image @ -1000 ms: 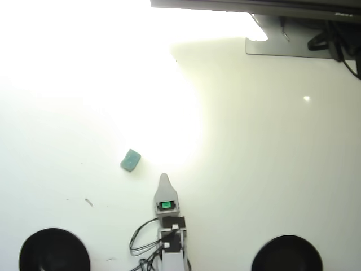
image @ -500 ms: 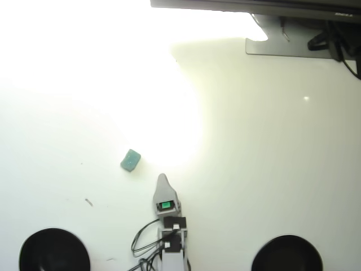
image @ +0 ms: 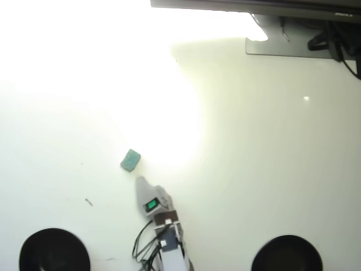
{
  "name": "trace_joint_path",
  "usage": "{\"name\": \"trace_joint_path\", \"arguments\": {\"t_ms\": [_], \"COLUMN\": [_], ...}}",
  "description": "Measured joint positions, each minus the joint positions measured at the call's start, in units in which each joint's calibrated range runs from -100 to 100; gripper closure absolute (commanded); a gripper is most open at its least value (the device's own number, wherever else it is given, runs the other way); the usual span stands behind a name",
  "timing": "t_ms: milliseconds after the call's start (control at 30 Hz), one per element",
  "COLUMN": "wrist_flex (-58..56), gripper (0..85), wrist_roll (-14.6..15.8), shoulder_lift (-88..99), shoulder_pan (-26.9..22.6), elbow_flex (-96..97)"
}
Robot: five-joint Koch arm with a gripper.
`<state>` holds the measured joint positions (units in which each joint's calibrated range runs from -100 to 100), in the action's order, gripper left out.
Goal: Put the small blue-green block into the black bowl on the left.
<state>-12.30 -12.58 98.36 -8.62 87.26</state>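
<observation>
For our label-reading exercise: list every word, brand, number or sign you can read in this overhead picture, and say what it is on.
None can be read.
The arm's green patch: a lit or coloured spot, no characters legible.
The dark monitor edge and its stand: no legible marking.
The small blue-green block and both black bowls: plain.
</observation>
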Motion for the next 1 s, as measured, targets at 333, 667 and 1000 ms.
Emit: {"name": "trace_joint_path", "arguments": {"t_ms": [333,667,1000], "wrist_flex": [-2.47,-6.83,-6.83], "gripper": [37.3,37.6,37.7], "wrist_roll": [-0.54,0.98,2.05], "shoulder_lift": [-21.09,-38.13,-50.51], "shoulder_pan": [-6.06,-8.45,-8.35], "elbow_flex": [-13.85,-26.13,-29.27]}}
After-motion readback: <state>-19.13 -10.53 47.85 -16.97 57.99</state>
